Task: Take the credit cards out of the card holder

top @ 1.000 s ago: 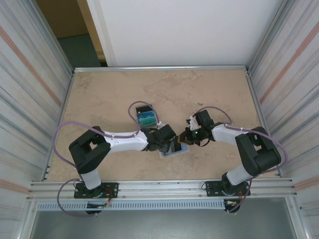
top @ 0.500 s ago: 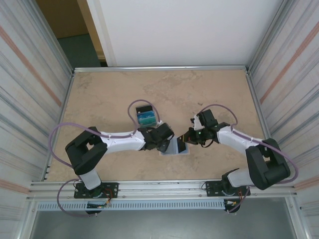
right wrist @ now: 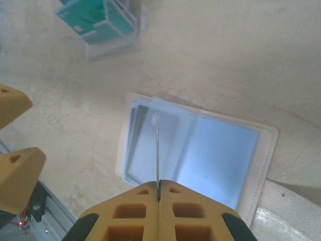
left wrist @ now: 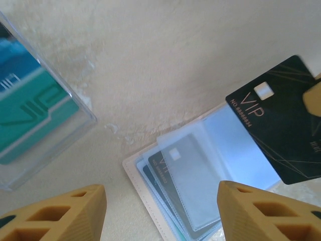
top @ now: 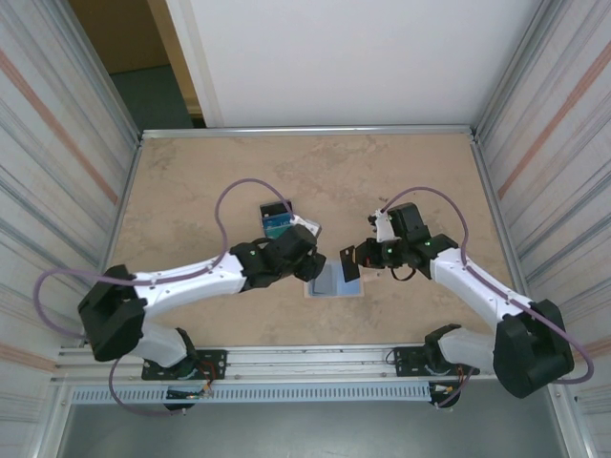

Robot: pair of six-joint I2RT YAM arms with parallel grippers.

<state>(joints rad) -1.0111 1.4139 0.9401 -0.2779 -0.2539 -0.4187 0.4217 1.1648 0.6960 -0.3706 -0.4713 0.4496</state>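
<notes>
The card holder (top: 327, 281) lies open on the table, its pale blue inner faces (right wrist: 215, 155) up. Cards (left wrist: 193, 183) still sit in its clear sleeves. My right gripper (top: 351, 258) is shut on a black VIP card (left wrist: 278, 120), held in the air over the holder's right half. In the right wrist view that black card (right wrist: 157, 145) shows edge-on above the shut gripper (right wrist: 159, 188). My left gripper (left wrist: 160, 193) is open, hovering over the holder's left edge with nothing between its fingers (left wrist: 70, 213). In the top view the left gripper (top: 304, 244) is up-left of the holder.
A clear plastic case (top: 278, 221) with teal and blue cards (left wrist: 30, 100) stands behind the holder, close to the left gripper; the case (right wrist: 103, 25) also appears in the right wrist view. Metal rails (top: 305, 358) line the table's near edge, and walls close in both sides.
The right gripper has drawn the black card out of the holder and lifted it to the right. The left gripper has let go and risen, leaving the holder uncovered.
</notes>
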